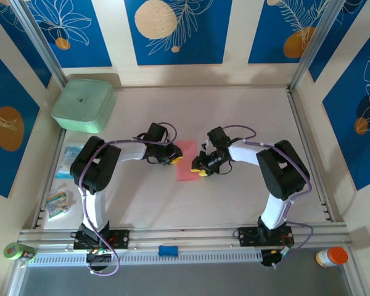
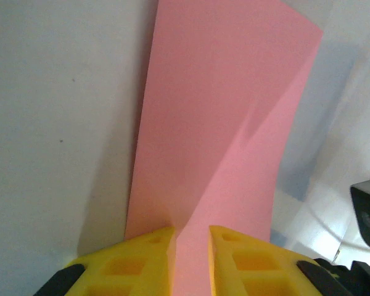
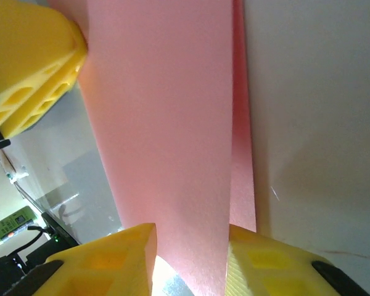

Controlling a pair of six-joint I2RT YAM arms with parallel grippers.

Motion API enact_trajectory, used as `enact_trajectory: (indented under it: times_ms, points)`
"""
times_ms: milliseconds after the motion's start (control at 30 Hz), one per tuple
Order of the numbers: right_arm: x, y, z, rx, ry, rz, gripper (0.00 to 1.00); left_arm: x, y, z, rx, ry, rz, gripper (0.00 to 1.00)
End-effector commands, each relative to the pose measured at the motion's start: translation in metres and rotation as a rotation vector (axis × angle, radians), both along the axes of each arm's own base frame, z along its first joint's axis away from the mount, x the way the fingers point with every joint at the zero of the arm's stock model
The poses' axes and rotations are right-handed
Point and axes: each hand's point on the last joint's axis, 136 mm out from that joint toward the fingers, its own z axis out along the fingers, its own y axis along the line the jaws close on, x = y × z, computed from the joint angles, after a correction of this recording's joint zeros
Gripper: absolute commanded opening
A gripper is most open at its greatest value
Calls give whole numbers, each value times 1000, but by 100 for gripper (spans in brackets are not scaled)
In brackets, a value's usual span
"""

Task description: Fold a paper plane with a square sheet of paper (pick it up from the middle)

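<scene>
Though nowhere near flyable yet, looks like early folding. Seen from the top camera: square sheet of paper (image 1: 186, 161) lying mid-tabletop (image 1: 234, 111), wedged between left claw (image 1: 174, 158) and right claw (image 1: 202, 170), showing as a narrow pink rectangle, so probably folded in half or partway there. No nose corners, no wings, no pointed tip; guessing all of that left to do. Closer in on the left wrist cam, stuff lost from overhead: a raised flap with a diagonal crease shadow, paper edge running between the yellow fingers (image 2: 139, 259), left claw part open over it. Over on the right wrist cam: pink strip standing between wider-set fingers (image 3: 111, 259), can't tell whether gripping or just straddling. Also catches the opposite claw's yellow finger up in the top-left corner, right by the sheet's edge.
</scene>
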Motion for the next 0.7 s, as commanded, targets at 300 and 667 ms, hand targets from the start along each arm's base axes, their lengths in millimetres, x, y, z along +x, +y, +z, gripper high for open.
enact_trajectory:
  times_ms: [300,667]
  points:
    - [-13,-11,7,-21,82,-104,11,-13,9,-19,52,62,-2,23]
    - [-23,-26,12,-86,122,-127,0,16,-14,44,-66,-152,-88,34]
